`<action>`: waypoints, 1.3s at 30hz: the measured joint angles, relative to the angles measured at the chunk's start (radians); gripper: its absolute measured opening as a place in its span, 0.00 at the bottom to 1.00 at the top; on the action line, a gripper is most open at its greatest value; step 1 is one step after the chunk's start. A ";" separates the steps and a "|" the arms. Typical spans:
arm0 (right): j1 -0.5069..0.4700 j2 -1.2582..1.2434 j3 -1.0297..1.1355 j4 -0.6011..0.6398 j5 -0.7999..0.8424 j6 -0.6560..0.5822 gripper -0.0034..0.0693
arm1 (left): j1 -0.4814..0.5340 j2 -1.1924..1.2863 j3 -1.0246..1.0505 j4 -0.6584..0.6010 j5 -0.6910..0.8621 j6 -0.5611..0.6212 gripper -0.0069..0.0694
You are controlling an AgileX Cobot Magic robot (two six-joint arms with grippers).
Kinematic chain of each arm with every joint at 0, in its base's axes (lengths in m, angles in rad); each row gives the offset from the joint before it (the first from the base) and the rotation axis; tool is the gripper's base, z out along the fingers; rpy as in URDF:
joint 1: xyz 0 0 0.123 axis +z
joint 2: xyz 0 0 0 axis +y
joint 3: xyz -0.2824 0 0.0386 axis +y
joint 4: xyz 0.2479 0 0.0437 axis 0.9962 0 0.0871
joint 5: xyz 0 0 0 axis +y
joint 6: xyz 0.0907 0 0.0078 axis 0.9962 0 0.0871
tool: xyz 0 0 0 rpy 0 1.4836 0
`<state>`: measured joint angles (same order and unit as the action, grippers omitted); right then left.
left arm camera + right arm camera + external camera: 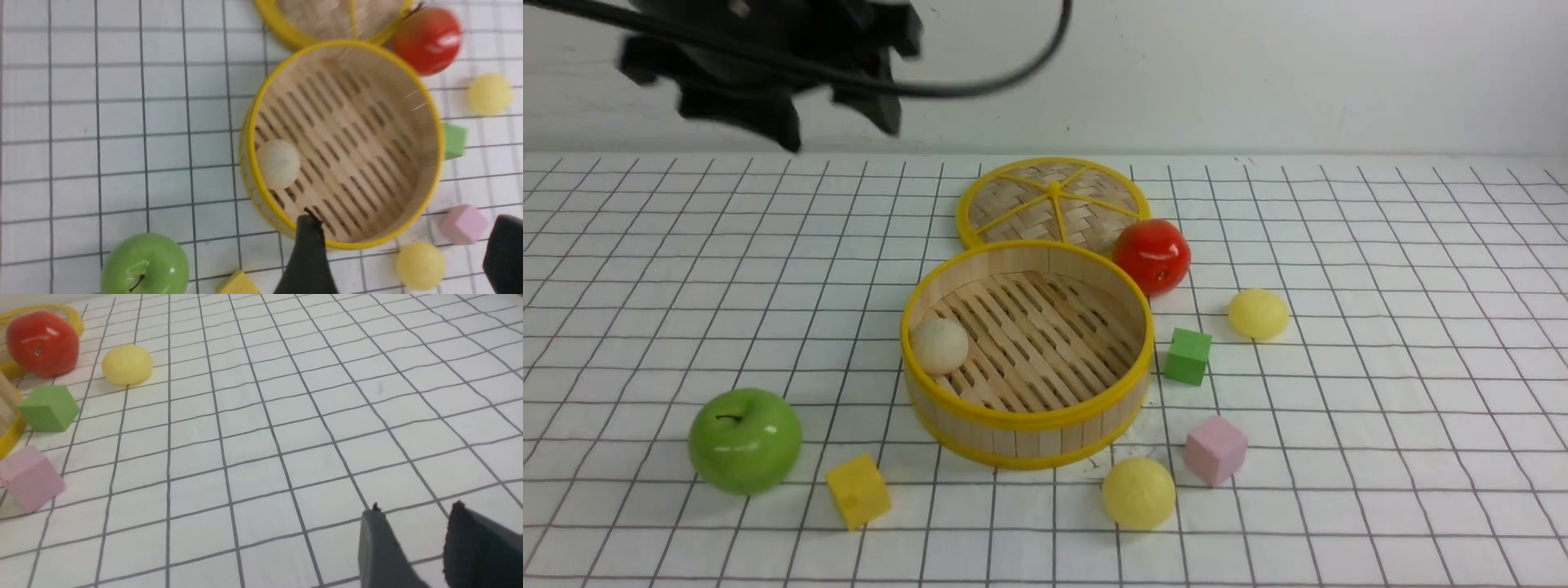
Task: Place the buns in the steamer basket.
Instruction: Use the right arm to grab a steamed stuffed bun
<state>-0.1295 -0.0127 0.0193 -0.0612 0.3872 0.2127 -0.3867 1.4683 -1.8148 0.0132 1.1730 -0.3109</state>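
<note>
The steamer basket (1029, 420) (339, 43) sits mid-table, and a beige-white bun (938, 345) (278, 164) rests on its slatted floor against the left wall. One pale yellow bun (1258, 314) (489, 94) (127, 364) lies on the cloth to the basket's right. Another (1138, 492) (419, 265) lies just in front of the basket. My left gripper (837, 131) (405, 220) hangs high above the table, open wide and holding nothing. My right gripper (416, 508) is open over bare cloth far right of the basket. It is out of the front view.
A woven lid (1054, 200) lies behind the basket with a red apple (1152, 255) beside it. A green apple (744, 440) and yellow cube (858, 491) sit front left. A green cube (1187, 355) and pink cube (1215, 449) stand close to the basket's right side.
</note>
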 joint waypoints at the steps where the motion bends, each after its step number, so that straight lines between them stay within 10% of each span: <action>1: 0.000 0.000 0.000 0.000 0.000 0.000 0.38 | 0.000 -0.048 0.001 -0.002 0.007 0.009 0.76; 8: 0.000 0.000 0.000 0.000 0.000 0.000 0.38 | 0.000 -0.449 0.215 0.002 0.016 0.033 0.61; 20: 0.000 0.000 0.000 0.000 0.000 0.000 0.38 | 0.000 -1.019 0.980 -0.013 -0.211 -0.026 0.07; 39: 0.000 0.000 0.000 0.000 0.000 0.000 0.38 | 0.000 -1.093 1.117 -0.013 -0.364 -0.053 0.07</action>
<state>-0.1295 -0.0127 0.0193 -0.0612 0.3872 0.2127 -0.3867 0.3754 -0.6973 0.0000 0.8094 -0.3643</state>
